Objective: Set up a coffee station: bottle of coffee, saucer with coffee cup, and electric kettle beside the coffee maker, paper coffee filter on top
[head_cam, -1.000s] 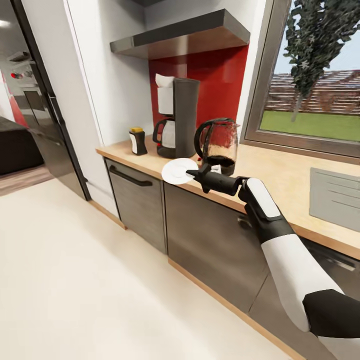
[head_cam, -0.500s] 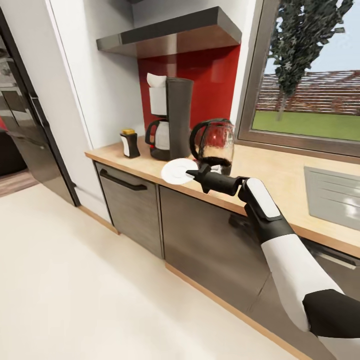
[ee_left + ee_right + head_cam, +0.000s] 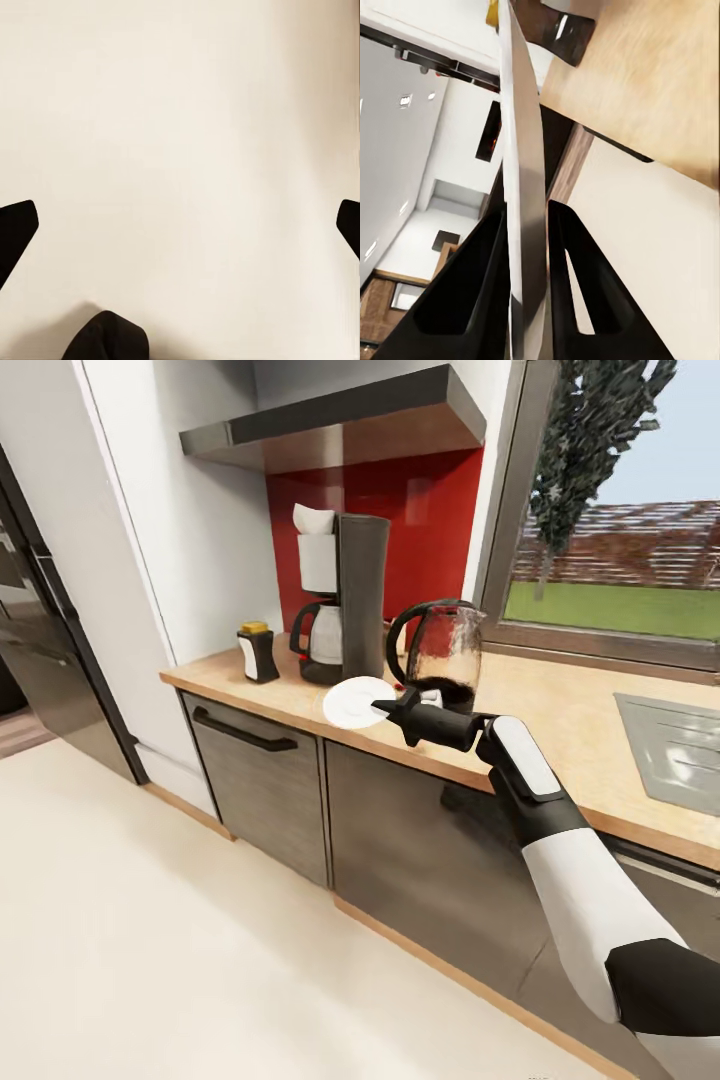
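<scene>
Saucer (image 3: 358, 701) first: the one small white plate is pinched at its rim by the right gripper (image 3: 385, 708), held level at the front edge of the countertop (image 3: 560, 710), just before the electric kettle (image 3: 440, 650). In the right wrist view the saucer (image 3: 523, 172) shows edge-on as a thin pale blade, with the two dark fingers (image 3: 480, 285) closed against its two faces.

One glass kettle stands on the worktop directly behind the gripper, black handle toward the coffee maker (image 3: 345, 600); its lower part looks dark, but whether that is liquid or the base cannot be told. One coffee maker stands just beside it against the red back panel (image 3: 420, 510), its silver carafe (image 3: 322, 635) seated in the machine, and one white paper coffee filter (image 3: 313, 520) rests on top. One bottle of coffee (image 3: 256, 652), yellow-capped, stands on the counter near the machine's other side, apart from it.

Bare wood lies along the counter's front edge before the bottle and carafe, and more runs between the kettle and the grey sink (image 3: 680, 745). A grey hood shelf (image 3: 340, 425) overhangs the machine. The pale floor (image 3: 200, 960) lies open below the cabinets.

The left gripper (image 3: 180, 225) points at that floor, its two dark fingertips spread wide with nothing between.
</scene>
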You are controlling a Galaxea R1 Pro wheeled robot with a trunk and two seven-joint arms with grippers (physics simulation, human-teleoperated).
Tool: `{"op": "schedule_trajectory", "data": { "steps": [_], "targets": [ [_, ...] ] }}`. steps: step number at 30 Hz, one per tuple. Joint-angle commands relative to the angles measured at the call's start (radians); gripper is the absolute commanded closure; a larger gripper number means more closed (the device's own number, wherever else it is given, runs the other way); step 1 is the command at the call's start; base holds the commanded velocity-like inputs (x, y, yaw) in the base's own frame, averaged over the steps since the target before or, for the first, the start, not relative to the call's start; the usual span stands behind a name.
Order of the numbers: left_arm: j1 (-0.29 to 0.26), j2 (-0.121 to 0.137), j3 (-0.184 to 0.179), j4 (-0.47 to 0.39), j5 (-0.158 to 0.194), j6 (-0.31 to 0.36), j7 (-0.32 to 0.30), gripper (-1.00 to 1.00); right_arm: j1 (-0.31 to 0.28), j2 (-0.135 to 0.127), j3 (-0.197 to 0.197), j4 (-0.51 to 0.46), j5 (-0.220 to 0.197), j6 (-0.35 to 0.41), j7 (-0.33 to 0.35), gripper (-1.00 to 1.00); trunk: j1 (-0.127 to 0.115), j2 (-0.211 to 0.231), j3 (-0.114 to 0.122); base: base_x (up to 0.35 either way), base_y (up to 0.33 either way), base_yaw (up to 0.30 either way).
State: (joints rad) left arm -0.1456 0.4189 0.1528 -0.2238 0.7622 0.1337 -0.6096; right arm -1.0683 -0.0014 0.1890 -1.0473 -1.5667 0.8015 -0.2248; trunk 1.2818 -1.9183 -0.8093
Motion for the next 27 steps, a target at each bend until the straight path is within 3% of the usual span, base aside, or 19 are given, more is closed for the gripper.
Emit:
{"op": "schedule_trajectory", "data": {
  "steps": [1,16,27],
  "targets": [
    [0.000,0.000,0.004,0.000,0.006,0.010,-0.004,-1.00,-0.001,0.000,0.001,0.000,-0.013,-0.001,-0.008,1.00,0.000,0.000,-0.001,0.008,0.070,-0.163],
    [0.000,0.001,0.005,0.000,0.006,0.010,-0.004,-1.00,-0.001,0.000,0.001,-0.005,-0.015,0.000,-0.007,1.00,0.000,0.000,-0.001,0.071,0.264,-0.027],
    [0.000,0.001,0.005,0.002,0.006,0.010,-0.002,-1.00,-0.001,0.003,0.003,-0.004,-0.016,-0.001,-0.005,1.00,0.000,0.000,-0.001,0.016,0.055,-0.139]
  ]
}}
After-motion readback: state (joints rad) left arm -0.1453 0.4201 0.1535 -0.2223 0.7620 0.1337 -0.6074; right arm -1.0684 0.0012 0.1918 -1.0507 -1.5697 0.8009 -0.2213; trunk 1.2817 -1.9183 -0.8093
